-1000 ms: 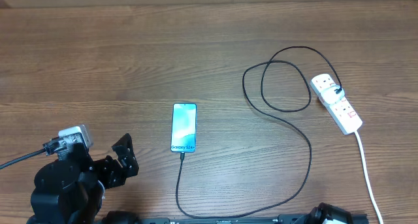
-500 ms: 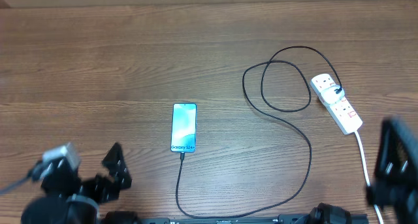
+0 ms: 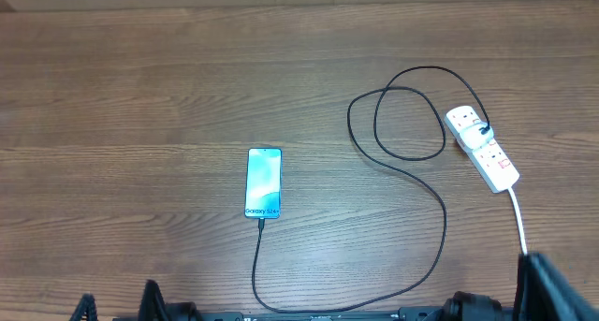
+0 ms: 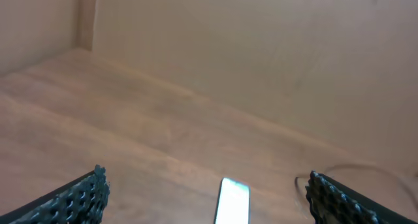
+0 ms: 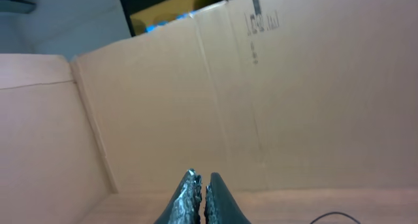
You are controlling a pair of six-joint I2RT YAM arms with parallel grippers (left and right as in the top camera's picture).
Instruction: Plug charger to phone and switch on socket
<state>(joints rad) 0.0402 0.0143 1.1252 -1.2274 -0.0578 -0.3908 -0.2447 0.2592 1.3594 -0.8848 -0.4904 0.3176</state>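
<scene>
The phone [image 3: 264, 182] lies flat mid-table, screen lit, with the charger cable's tip at its near end. The black charger cable [image 3: 440, 209] runs from there in loops to its plug in the white socket strip [image 3: 482, 147] at the right. My left gripper [image 4: 206, 194] is open and empty, its two fingers wide apart at the bottom of the left wrist view; the phone [image 4: 233, 201] shows between them, farther off. My right gripper [image 5: 201, 185] is shut and empty, pointing at the cardboard wall. Both arms sit at the table's near edge; the right one [image 3: 552, 288] shows at the bottom right.
A cardboard wall [image 5: 294, 100] stands behind the table. The strip's thick white cord [image 3: 521, 232] runs toward the near right edge. A bit of black cable [image 5: 333, 217] shows low in the right wrist view.
My left arm has drawn back toward the near edge and almost left the overhead view. The right arm has dropped lower at the bottom right. Phone, cable and strip have not moved.
</scene>
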